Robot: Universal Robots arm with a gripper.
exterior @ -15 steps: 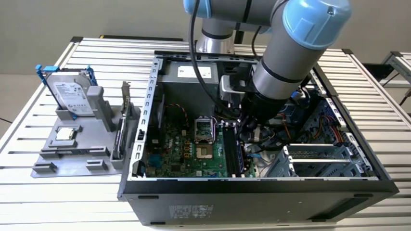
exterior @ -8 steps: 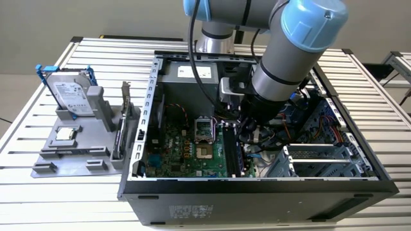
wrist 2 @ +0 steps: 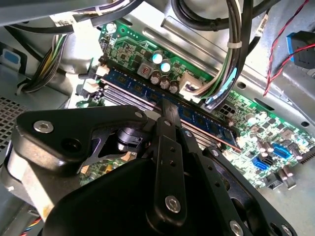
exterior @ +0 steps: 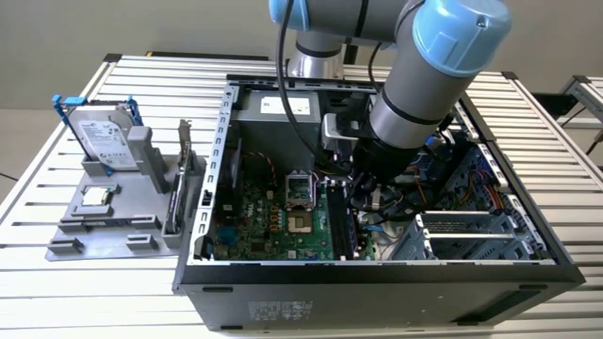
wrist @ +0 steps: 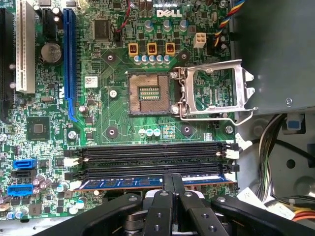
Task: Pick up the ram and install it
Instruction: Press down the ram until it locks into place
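The ram (wrist: 123, 183) (wrist 2: 206, 120) is a long blue-green stick standing on edge in the memory slot nearest the gripper, inside the open computer case (exterior: 377, 272). My gripper (wrist: 172, 180) (wrist 2: 170, 109) (exterior: 361, 208) is low over the motherboard. Its fingers are shut together, and their tips rest on the ram's upper edge near its middle, with nothing clamped between them. The gripper's black linkage hides part of the board edge below the ram in the first wrist view. White slot latches (wrist: 232, 153) sit at the slot ends.
Empty black memory slots (wrist: 152, 158) lie beside the ram. The CPU socket (wrist: 147, 93) has its metal frame (wrist: 214, 91) swung open. Cable bundles (wrist 2: 231, 49) hang close by. Outside the case, a grey stand (exterior: 113, 226) holds a blue-framed hard drive (exterior: 99, 138) and a bracketed card (exterior: 181, 176).
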